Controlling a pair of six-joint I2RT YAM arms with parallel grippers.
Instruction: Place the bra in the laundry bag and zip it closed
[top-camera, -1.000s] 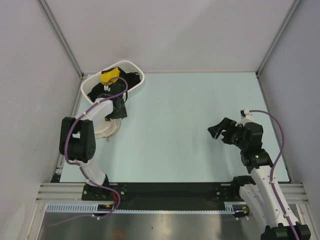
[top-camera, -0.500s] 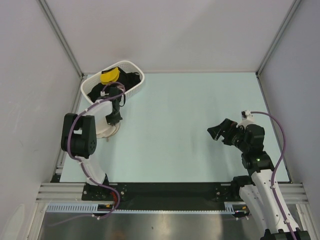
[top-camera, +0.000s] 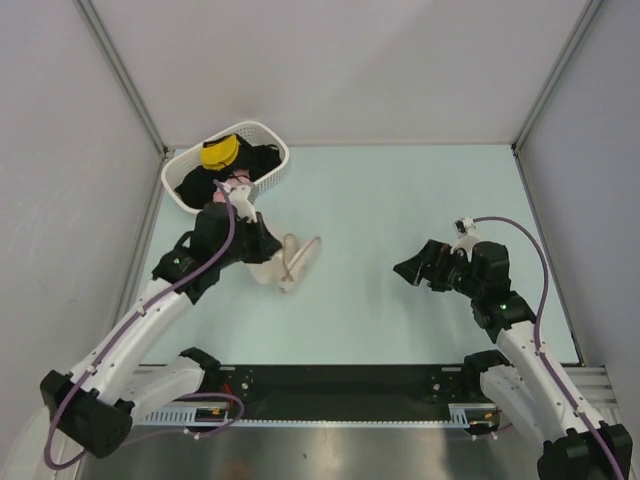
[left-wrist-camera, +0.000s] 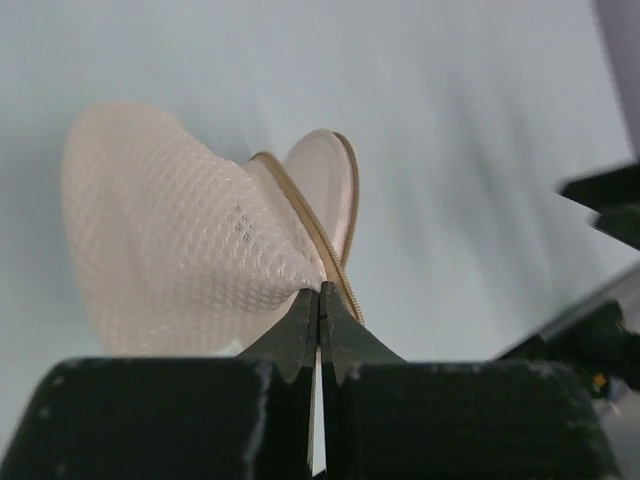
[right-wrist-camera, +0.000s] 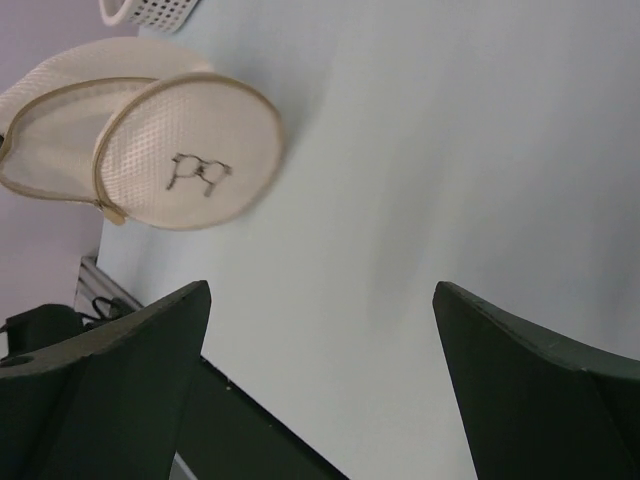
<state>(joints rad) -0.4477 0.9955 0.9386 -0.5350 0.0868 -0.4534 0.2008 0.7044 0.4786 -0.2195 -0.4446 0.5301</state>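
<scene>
The laundry bag (top-camera: 288, 262), a cream mesh clamshell pod, hangs partly open above the table left of centre. My left gripper (top-camera: 266, 258) is shut on its zipper rim; in the left wrist view the closed jaws (left-wrist-camera: 320, 291) pinch the edge where the two mesh halves (left-wrist-camera: 180, 240) meet. The right wrist view shows the bag (right-wrist-camera: 185, 165) with its dark bra icon facing me. The yellow bra (top-camera: 220, 152) sits in the white basket (top-camera: 272, 136) at the back left. My right gripper (top-camera: 412, 269) hovers open and empty right of centre (right-wrist-camera: 320, 290).
Black garments (top-camera: 255, 160) share the basket with the bra. Grey walls close the table on the left, back and right. A corner of the basket (right-wrist-camera: 150, 10) shows at the top of the right wrist view.
My left gripper closed on the bag and lifted it from the table's left edge toward the centre, the arm stretching out. The right gripper shifted slightly left.
</scene>
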